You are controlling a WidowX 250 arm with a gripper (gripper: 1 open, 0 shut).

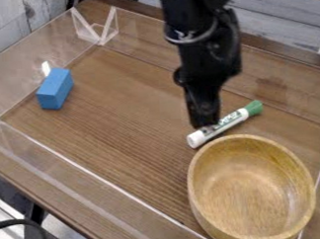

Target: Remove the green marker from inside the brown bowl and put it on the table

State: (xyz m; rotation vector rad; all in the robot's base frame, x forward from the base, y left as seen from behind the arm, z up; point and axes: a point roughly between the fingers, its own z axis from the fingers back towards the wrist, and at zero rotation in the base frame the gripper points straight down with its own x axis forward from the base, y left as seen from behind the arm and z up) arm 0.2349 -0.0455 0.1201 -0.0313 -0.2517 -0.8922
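Note:
The green marker lies flat on the table, just beyond the far rim of the brown bowl. Its green cap points to the back right and its other end to the front left. It touches neither the bowl nor my gripper. The bowl is empty and sits at the front right. My gripper hangs from the black arm just left of the marker's middle, above the tabletop. Its dark fingers stand together with no gap showing and nothing between them.
A blue block lies at the left of the table. Clear acrylic walls run along the table's edges, with a folded corner piece at the back left. Bare wood lies between the block and the bowl.

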